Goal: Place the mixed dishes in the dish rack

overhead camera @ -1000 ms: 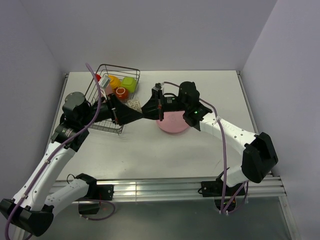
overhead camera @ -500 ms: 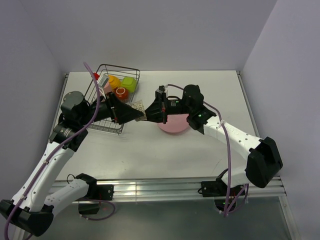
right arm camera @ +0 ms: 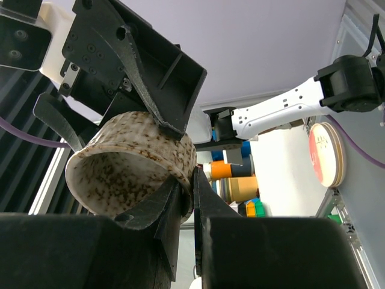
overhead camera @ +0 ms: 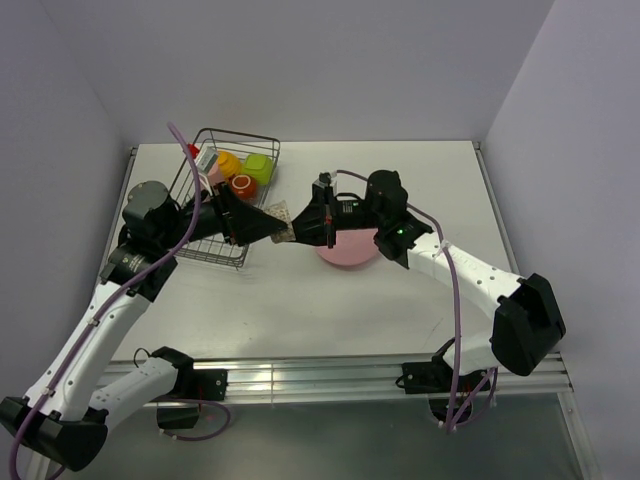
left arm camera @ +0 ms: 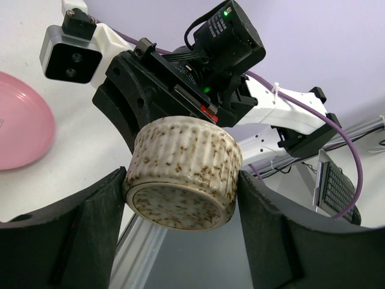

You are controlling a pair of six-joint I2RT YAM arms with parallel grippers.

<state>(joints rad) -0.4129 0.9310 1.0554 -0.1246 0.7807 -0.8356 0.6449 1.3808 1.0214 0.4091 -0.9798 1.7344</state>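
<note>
The small grey-brown speckled dish [overhead camera: 278, 212] hangs in mid-air between both grippers, right of the black wire dish rack [overhead camera: 240, 135]. My left gripper [overhead camera: 270, 226] is shut on its sides; in the left wrist view the dish [left arm camera: 183, 171] sits between both fingers [left arm camera: 90, 229]. My right gripper [overhead camera: 293, 226] pinches its rim [right arm camera: 126, 171] in the right wrist view. The rack holds the orange-yellow bowl [overhead camera: 228, 162], the yellow-green bowl [overhead camera: 259, 167], the red-brown mug [overhead camera: 243, 185] and the pink tumbler [overhead camera: 212, 176]. The pink plate [overhead camera: 347, 250] lies on the table under the right arm.
The rack stands at the table's far left, near the left wall. The white table [overhead camera: 420, 180] stretches to the right of the plate. An aluminium rail [overhead camera: 320, 375] runs along the near edge by the arm bases.
The right arm has barely moved and its gripper has stayed shut on the dish. The dish has shifted slightly right. Little has moved in the last half second.
</note>
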